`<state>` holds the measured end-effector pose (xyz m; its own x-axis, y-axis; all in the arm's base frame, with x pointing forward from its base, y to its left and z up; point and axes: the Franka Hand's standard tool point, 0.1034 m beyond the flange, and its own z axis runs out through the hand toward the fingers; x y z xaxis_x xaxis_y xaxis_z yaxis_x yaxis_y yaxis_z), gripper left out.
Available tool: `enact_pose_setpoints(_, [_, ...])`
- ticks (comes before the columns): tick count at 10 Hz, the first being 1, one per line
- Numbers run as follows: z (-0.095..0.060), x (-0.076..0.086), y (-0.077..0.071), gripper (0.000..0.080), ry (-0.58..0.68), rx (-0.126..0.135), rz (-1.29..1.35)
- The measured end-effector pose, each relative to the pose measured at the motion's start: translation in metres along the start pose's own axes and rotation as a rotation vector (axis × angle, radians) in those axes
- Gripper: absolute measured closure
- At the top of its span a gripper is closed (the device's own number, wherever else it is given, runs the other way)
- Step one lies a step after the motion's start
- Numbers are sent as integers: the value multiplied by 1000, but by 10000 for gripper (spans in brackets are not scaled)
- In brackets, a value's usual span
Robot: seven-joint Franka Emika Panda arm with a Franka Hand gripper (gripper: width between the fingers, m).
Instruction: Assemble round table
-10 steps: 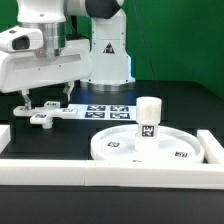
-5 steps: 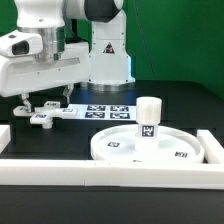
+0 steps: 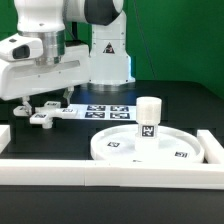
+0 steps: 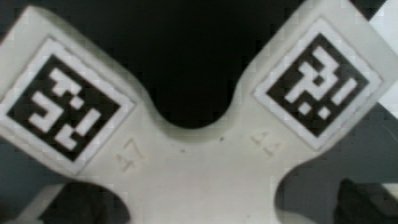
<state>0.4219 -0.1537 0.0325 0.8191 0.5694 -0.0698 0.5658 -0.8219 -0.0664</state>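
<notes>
The white cross-shaped foot lies on the black table at the exterior view's left. My gripper is lowered over it, its fingers spread on either side of the foot and apart from it. In the wrist view the foot fills the frame, with two tagged arms pointing away. My gripper is open, with a dark finger showing at each lower corner. The large rimmed disc lies at the right. The short tagged leg stands upright on the disc.
The marker board lies flat behind the foot, in front of the robot's base. A long white border wall runs along the front, with a short wall piece at the right and another at the left.
</notes>
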Motion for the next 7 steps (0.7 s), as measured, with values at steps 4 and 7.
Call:
enact_pose_setpoints(4, [4,-3,0,150,-6,5,3])
enact_pose_setpoints(7, [5,-5,1,150,-8,8,9])
